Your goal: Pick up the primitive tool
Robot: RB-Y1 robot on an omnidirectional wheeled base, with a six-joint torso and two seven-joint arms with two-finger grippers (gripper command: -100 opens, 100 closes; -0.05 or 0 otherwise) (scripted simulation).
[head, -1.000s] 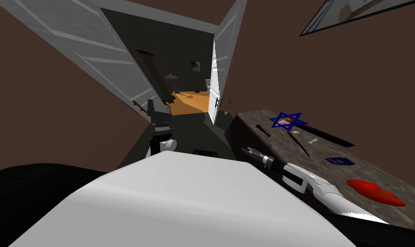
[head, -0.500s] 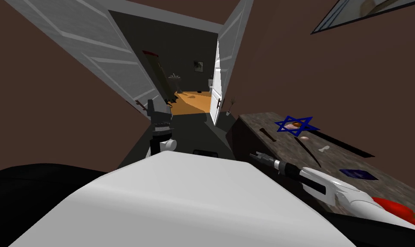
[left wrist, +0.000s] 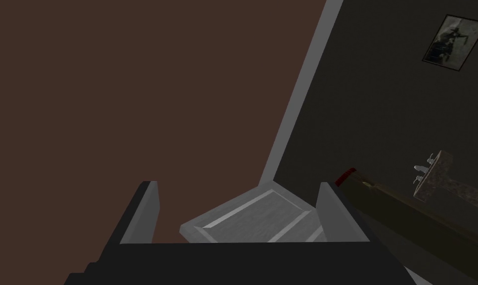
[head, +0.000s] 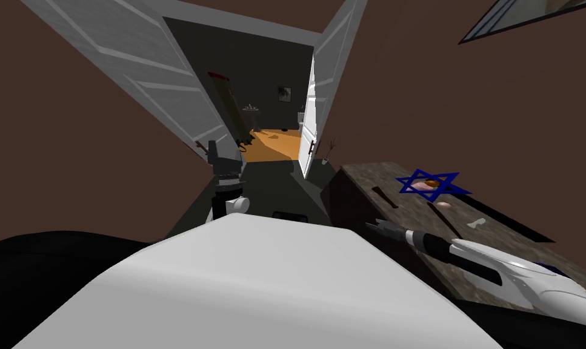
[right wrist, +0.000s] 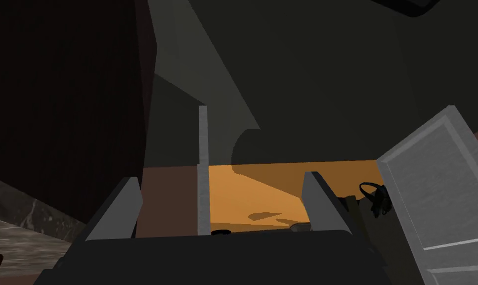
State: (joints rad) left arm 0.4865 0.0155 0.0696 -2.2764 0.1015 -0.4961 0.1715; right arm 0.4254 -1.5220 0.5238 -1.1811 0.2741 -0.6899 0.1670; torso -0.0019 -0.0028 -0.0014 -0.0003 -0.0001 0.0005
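Observation:
A dark marbled table [head: 406,227] stands to my right. On it lie a short dark stick [head: 384,197], a long thin dark stick [head: 441,219], a small pinkish stone [head: 443,205] and a little white piece [head: 476,223]. I cannot tell which of them is the primitive tool. My right gripper [head: 373,225] hovers beside the table's long left edge, a little short of the short stick. In the right wrist view it [right wrist: 222,178] is open and holds nothing, with the table's edge [right wrist: 15,237] beside it. My left gripper [head: 214,148] is raised ahead of my chest, open [left wrist: 238,188] and holding nothing.
A blue star frame [head: 432,183] with an orange thing inside and a long black bar [head: 503,215] also lie on the table. Ahead, white doors [head: 310,121] stand open onto an orange floor [head: 273,142]. A dark roll with a red end [head: 228,109] leans in the doorway.
The whole head view has slid right, so I have turned a little. My right arm has swung outward, staying beside the table's long left edge. The left arm has kept still.

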